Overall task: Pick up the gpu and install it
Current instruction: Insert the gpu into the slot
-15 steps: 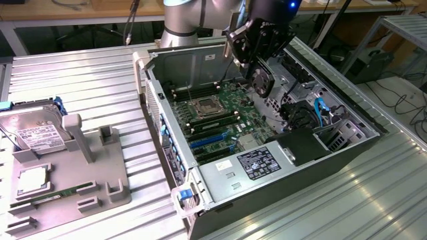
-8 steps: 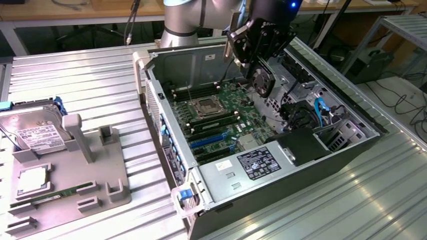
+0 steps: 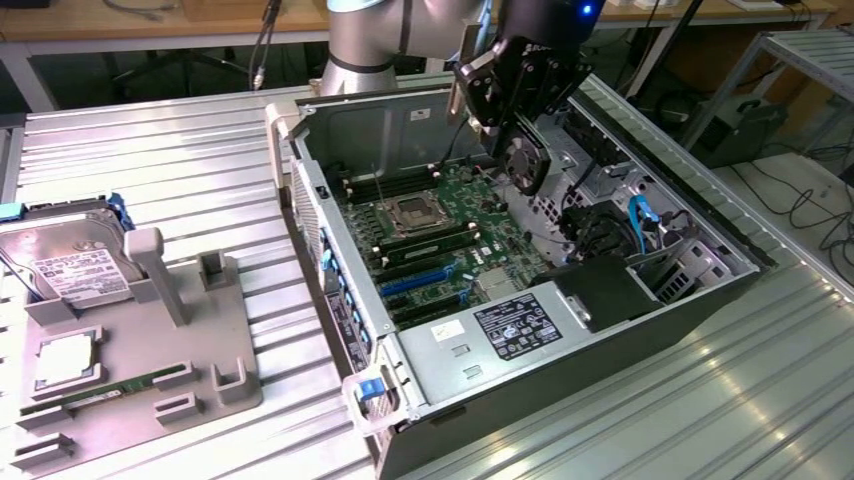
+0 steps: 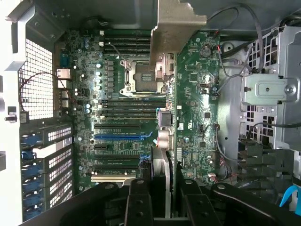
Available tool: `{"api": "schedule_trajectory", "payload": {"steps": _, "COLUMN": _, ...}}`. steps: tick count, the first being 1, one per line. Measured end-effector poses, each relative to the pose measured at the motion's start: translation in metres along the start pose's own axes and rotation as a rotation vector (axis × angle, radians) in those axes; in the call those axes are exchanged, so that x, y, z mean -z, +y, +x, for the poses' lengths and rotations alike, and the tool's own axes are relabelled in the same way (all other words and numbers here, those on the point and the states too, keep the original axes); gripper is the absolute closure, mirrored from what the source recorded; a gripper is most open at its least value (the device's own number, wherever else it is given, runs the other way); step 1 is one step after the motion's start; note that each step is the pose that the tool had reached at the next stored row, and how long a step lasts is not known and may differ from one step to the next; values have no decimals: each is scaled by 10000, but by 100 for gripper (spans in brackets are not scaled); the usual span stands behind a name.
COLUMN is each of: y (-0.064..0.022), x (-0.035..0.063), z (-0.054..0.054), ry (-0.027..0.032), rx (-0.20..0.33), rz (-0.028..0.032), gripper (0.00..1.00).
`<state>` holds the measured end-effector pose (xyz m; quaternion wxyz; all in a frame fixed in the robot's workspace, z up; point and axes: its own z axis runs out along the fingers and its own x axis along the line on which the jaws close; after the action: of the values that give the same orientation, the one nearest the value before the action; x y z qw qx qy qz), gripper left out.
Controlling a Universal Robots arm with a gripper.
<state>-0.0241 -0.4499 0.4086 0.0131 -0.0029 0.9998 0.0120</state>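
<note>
Hanging edge-down over the motherboard point(image 3: 447, 235) inside the open PC case point(image 3: 400, 125), the gpu point(image 3: 530, 160) is pinched by the gripper point(image 3: 518, 115). Pickup done; card clear of the expansion slots point(image 4: 117, 137), not yet seated.

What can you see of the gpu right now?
The gpu is a thin card with a black round fan on one face and a silver metal end bracket. It is held on edge, clamped between the jaws, over the motherboard inside the open case. It looks clear of the board, not seated in any slot.
</note>
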Motion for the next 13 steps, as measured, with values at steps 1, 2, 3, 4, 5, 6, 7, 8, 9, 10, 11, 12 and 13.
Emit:
{"api": "schedule_trajectory", "payload": {"steps": 1, "y": 0, "x": 0, "z": 0, "ry": 0, "rx": 18, "rz": 0, "gripper": 72}}
{"api": "schedule_trajectory", "payload": {"steps": 2, "y": 0, "x": 0, "z": 0, "ry": 1, "rx": 59, "rz": -2, "gripper": 72}}
{"api": "schedule_trajectory", "payload": {"steps": 3, "y": 0, "x": 0, "z": 0, "ry": 4, "rx": 186, "rz": -5, "gripper": 72}}
{"api": "schedule_trajectory", "payload": {"steps": 4, "y": 0, "x": 0, "z": 0, "ry": 7, "rx": 280, "rz": -7, "gripper": 72}}
{"api": "schedule_trajectory", "payload": {"steps": 5, "y": 0, "x": 0, "z": 0, "ry": 9, "rx": 368, "rz": -9, "gripper": 72}}
{"api": "schedule_trajectory", "payload": {"steps": 6, "y": 0, "x": 0, "z": 0, "ry": 11, "rx": 492, "rz": -13, "gripper": 72}}
{"api": "schedule_trajectory", "payload": {"steps": 7, "y": 0, "x": 0, "z": 0, "ry": 13, "rx": 577, "rz": -15, "gripper": 72}}
{"api": "schedule_trajectory", "payload": {"steps": 8, "y": 0, "x": 0, "z": 0, "ry": 16, "rx": 673, "rz": -17, "gripper": 72}}
{"api": "schedule_trajectory", "payload": {"steps": 9, "y": 0, "x": 0, "z": 0, "ry": 18, "rx": 749, "rz": -20, "gripper": 72}}
{"api": "schedule_trajectory", "payload": {"steps": 10, "y": 0, "x": 0, "z": 0, "ry": 19, "rx": 821, "rz": -22, "gripper": 72}}
{"api": "schedule_trajectory", "payload": {"steps": 11, "y": 0, "x": 0, "z": 0, "ry": 21, "rx": 897, "rz": -24, "gripper": 72}}
{"api": "schedule_trajectory", "payload": {"steps": 12, "y": 0, "x": 0, "z": 0, "ry": 23, "rx": 955, "rz": -25, "gripper": 72}}
{"api": "schedule_trajectory", "payload": {"steps": 13, "y": 0, "x": 0, "z": 0, "ry": 24, "rx": 1017, "rz": -26, "gripper": 72}}
